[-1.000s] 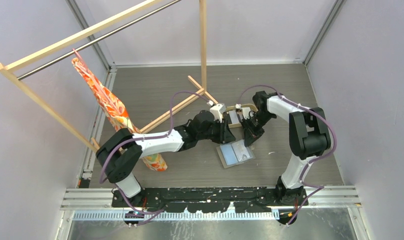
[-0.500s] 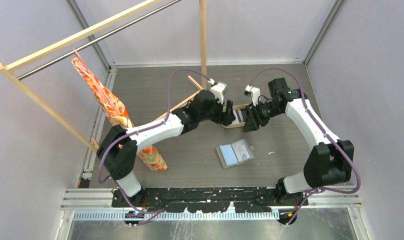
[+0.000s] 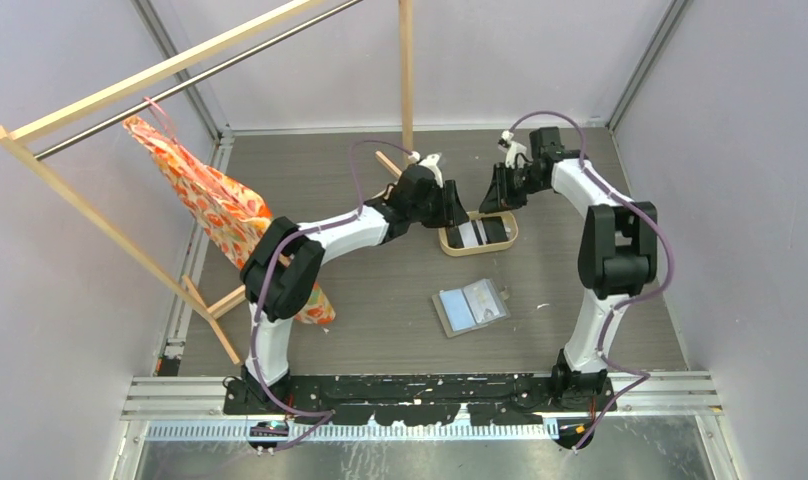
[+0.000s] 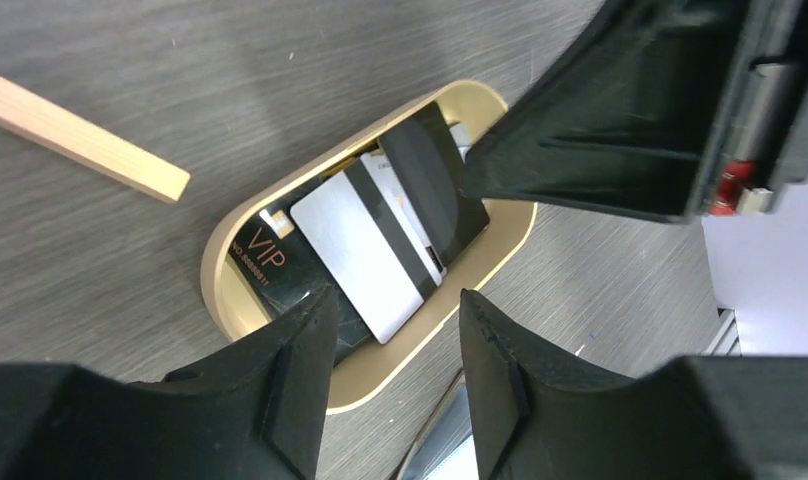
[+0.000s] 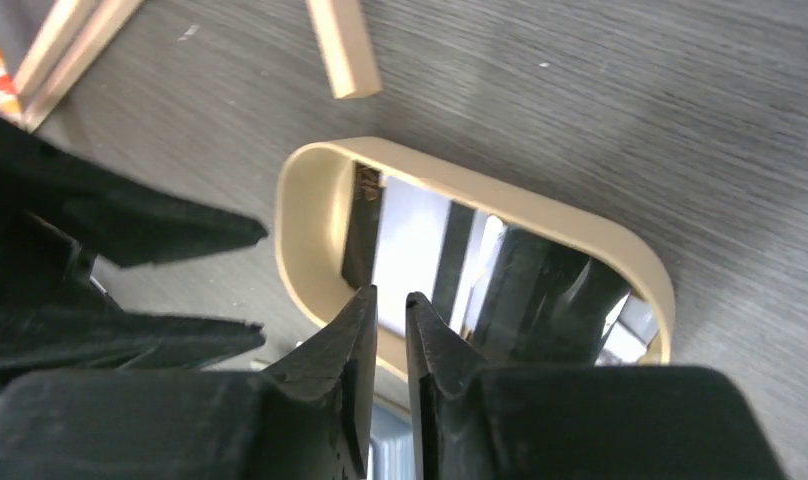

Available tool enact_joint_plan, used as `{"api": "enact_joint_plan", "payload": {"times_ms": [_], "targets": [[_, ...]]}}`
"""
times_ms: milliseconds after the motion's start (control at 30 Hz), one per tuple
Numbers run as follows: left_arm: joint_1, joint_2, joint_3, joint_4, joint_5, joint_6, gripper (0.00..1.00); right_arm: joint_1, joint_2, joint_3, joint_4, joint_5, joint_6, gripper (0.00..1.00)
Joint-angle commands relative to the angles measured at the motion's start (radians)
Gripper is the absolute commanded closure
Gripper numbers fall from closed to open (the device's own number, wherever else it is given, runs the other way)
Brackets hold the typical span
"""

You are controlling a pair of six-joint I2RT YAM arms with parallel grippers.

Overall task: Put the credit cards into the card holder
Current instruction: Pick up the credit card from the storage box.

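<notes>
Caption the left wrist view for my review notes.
Left tool open above the tray, a white striped card lying atop black cards inside.

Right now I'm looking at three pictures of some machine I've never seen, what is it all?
It is two robot arms bolted to a table. One picture looks down from above; the others come from cameras on each wrist. On the table lie an oval wooden tray holding several credit cards, an open grey card holder nearer the bases, and a wooden rack with an orange cloth. The left gripper, open, and the right gripper, nearly closed, hover over the tray. Neither holds anything.
</notes>
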Motion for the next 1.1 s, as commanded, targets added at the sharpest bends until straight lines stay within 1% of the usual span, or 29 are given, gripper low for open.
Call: {"api": "enact_joint_plan", "payload": {"times_ms": [0,67,200,467,1067], "targets": [[-0.006,0.034,0.048,0.023,0.007,-0.129,0.53,0.002,0.08,0.073,0.015,0.013,0.081,0.79],[-0.008,0.061,0.058,0.015,0.007,-0.145,0.55,0.002,0.117,0.085,0.017,0.021,0.079,0.81],[-0.017,0.114,0.122,-0.06,-0.013,-0.147,0.54,0.002,0.18,0.122,0.005,0.024,0.087,0.84],[-0.028,0.129,0.137,-0.128,-0.089,-0.144,0.53,0.003,0.201,0.126,-0.034,0.044,0.068,0.84],[-0.035,0.191,0.191,-0.157,-0.086,-0.165,0.54,0.002,0.239,0.132,-0.083,0.066,0.031,0.85]]}}
